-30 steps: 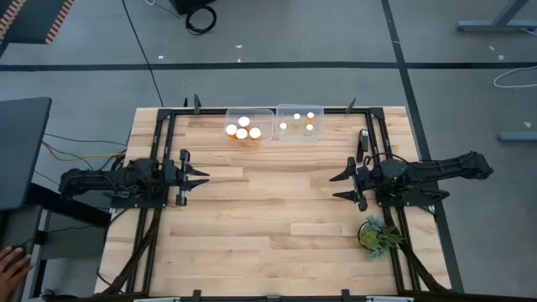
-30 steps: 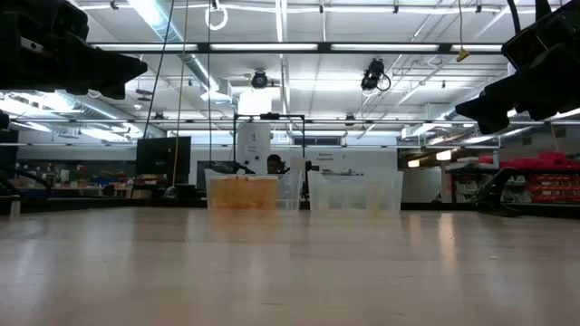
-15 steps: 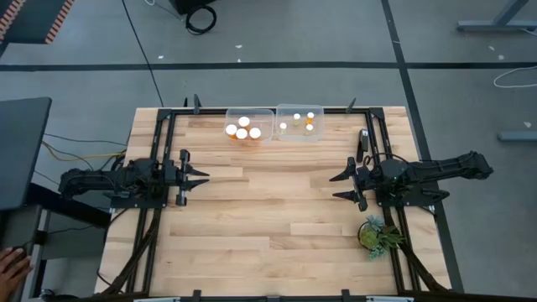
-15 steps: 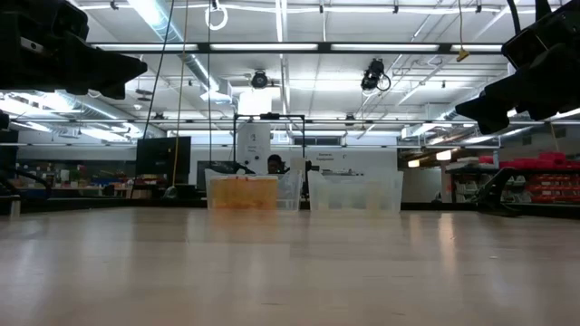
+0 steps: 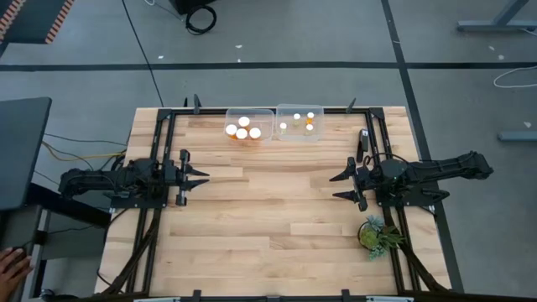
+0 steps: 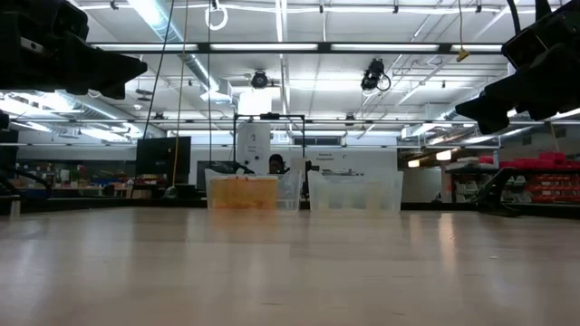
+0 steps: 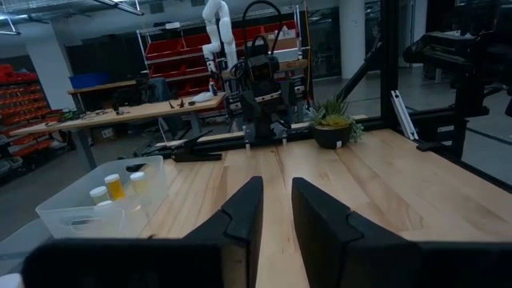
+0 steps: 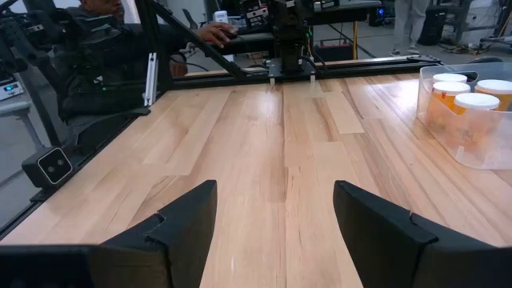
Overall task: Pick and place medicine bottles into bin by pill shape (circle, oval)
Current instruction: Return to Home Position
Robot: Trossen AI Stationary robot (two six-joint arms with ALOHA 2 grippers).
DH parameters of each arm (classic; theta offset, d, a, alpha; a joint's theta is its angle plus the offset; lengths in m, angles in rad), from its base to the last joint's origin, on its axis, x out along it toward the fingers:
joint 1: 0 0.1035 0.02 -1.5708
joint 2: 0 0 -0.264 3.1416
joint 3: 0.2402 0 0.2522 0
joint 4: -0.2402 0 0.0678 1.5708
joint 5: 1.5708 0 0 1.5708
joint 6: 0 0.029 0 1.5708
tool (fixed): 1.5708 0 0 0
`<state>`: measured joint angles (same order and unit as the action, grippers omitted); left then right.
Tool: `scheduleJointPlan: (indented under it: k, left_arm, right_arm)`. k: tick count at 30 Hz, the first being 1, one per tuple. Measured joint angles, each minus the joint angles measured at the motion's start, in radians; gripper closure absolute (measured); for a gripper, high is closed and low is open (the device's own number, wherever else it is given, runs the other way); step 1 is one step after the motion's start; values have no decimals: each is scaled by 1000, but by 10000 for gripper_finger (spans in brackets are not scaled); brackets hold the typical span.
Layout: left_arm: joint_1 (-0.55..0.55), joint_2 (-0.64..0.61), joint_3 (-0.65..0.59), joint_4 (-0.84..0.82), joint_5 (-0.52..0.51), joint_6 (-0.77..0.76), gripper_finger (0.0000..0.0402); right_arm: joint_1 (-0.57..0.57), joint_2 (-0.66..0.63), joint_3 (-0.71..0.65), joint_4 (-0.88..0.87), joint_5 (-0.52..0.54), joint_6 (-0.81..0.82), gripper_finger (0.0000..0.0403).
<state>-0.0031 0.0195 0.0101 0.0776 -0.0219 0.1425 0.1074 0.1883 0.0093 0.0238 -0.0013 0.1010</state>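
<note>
At the table's [image 5: 268, 218] two sides, the left gripper [image 5: 200, 179] and right gripper [image 5: 337, 187] hang empty, facing each other, fingers apart, the right's wider. The medicine bottles [image 5: 243, 128] stand upright, well away from both, in two clear bins [image 5: 289, 107] at the far edge between them. Likely neither arm has anything left to fetch.

- A small green plant [image 5: 377, 234] stands near the right edge of the wooden table [image 5: 268, 218].
- A coiled black cable [image 5: 200, 17] lies on the grey floor.
- A person's hand [image 5: 10, 267] shows beside the table's left.
</note>
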Motion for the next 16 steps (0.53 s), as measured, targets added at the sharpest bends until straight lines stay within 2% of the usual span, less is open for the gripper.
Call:
scheduleJointPlan:
  k: [9, 16]
  left_arm:
    - [0, 0, 0, 0, 0, 0, 317]
    - [0, 0, 0, 0, 0, 0, 326]
  right_arm:
    - [0, 0, 0, 0, 0, 0, 146]
    - [0, 0, 0, 0, 0, 0, 146]
